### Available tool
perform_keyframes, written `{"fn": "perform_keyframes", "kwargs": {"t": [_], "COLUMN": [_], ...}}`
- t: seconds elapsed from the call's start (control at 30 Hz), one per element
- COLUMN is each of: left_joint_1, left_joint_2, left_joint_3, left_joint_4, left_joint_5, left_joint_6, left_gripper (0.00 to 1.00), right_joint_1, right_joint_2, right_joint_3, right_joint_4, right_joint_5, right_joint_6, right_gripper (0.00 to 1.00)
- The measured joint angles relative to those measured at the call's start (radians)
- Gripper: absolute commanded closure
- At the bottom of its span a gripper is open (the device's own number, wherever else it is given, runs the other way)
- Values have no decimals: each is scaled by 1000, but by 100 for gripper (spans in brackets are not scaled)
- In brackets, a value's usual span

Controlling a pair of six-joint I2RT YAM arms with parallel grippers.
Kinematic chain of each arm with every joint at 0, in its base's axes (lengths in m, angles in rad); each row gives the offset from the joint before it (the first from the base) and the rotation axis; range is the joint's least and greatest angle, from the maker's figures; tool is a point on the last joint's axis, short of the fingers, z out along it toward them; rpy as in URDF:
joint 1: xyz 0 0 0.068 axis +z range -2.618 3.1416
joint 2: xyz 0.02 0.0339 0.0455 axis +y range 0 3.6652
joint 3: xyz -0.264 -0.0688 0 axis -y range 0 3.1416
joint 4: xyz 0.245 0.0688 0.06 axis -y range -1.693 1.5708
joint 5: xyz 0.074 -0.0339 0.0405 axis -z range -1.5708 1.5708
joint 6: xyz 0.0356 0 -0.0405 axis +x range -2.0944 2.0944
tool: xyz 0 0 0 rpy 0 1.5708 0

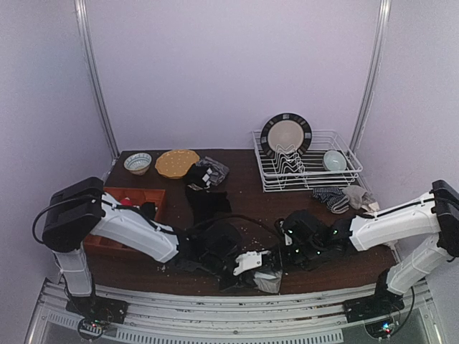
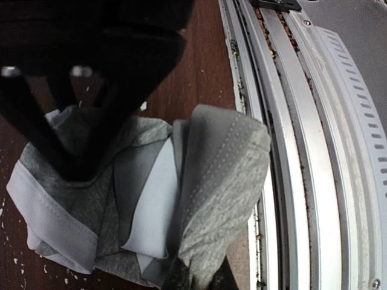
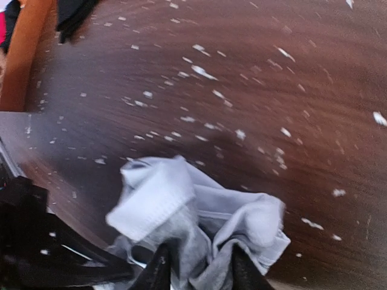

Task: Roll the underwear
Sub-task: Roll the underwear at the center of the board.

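The light grey underwear (image 2: 217,181), with its white waistband, lay bunched in loose folds at the near edge of the tabletop (image 1: 272,204), just beside the metal rail (image 2: 302,151) that ran along that edge. Both arms reached in low over it from either side. The left fingers (image 2: 36,127) were drawn together, their tips sunk into the cloth on the side nearest the rail and pinching it. The right fingers (image 3: 160,266) stood a little apart with a raised fold of the same garment filling the gap between them, clamped on that fold. Pale flecks (image 3: 202,72) were scattered over the dark wood around the garment. Farther back, near the middle of the tabletop, a piece of black underwear (image 1: 208,204) lay spread and limp, close behind the left arm. At the right, a tan garment (image 1: 356,195) sat touching a striped sock (image 1: 328,198) just in front of the wire dish rack (image 1: 344,175), which held an upright plate (image 1: 286,135). An orange tray (image 1: 136,197) stood at the left side.
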Motion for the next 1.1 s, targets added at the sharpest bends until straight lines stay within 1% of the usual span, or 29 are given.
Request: {"fn": "perform_keyframes", "kwargs": {"t": [0.07,0.13,0.3,0.43,0.5,0.57,0.67,0.8,0.87,0.97,1.1], "left_joint_1": [4,16,60,101,119,133,148,161,166,175,186], "left_joint_2": [0,1,38,93,120,142,185,233,251,272,297], "left_joint_3": [5,20,100,196,237,270,336,404,423,446,473], "left_joint_4": [-13,-40,-155,-277,-329,-375,-458,-545,-571,-599,-629], "left_joint_5": [19,55,169,274,325,364,417,467,491,522,558], "left_joint_6": [-37,-72,-144,-188,-203,-211,-216,-219,-222,-225,-229], "left_gripper": [100,100,100,100,100,100,100,100,100,100,100], "right_joint_1": [-2,-2,-2,-2,0,10,71,203,252,293,322], "right_joint_2": [2,-21,-158,-291,-352,-380,-373,-351,-346,-316,-216], "right_joint_3": [29,41,36,-25,-74,-96,-85,-61,-56,-36,5], "right_joint_4": [-6,-26,-101,-98,-88,-94,-116,-134,-132,-129,-101], "right_joint_5": [4,17,76,88,66,36,19,51,67,96,123], "right_joint_6": [-27,-56,-149,-237,-291,-337,-413,-489,-517,-544,-576], "right_gripper": [62,61,61,61,61,61,61,62,65,69,72]}}
